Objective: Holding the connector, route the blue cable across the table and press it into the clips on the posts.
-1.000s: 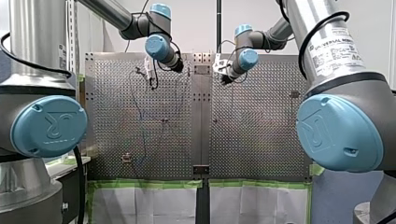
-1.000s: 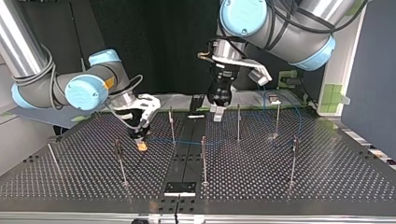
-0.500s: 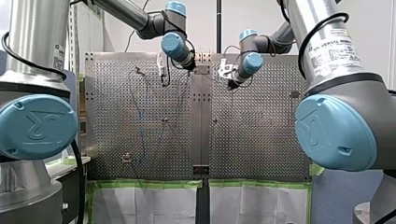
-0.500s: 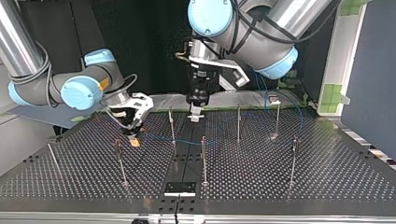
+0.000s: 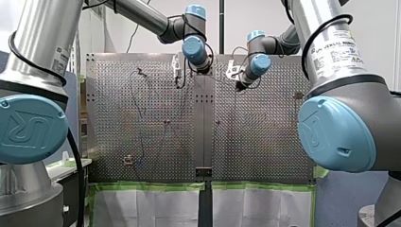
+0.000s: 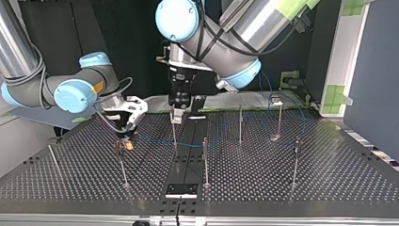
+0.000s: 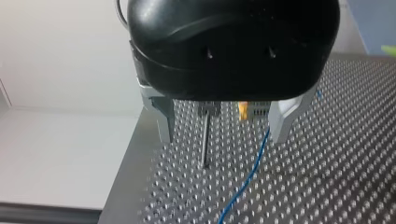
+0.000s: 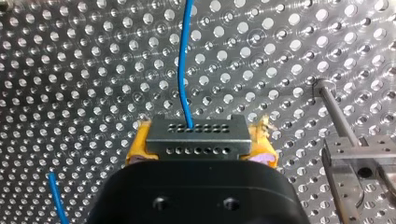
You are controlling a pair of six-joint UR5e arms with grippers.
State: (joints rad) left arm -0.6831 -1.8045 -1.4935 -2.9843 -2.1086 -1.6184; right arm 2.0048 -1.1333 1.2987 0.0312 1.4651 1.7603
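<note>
Right jaws: clamped on connector (image 8: 196, 135)
Left jaws: apart; post (image 7: 204, 140), blue cable (image 7: 254, 163) between them
Blue cable: leaves connector over worktop (image 8: 70, 93)

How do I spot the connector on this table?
Follow my right arm from the top view's left down to its tool. The connector is the grey block clamped between the yellow pads, the only piece with the blue cable running out of it.

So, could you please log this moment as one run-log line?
right end effector: shut on connector | blue cable: runs out of connector | left end effector: open, post and cable ahead
</note>
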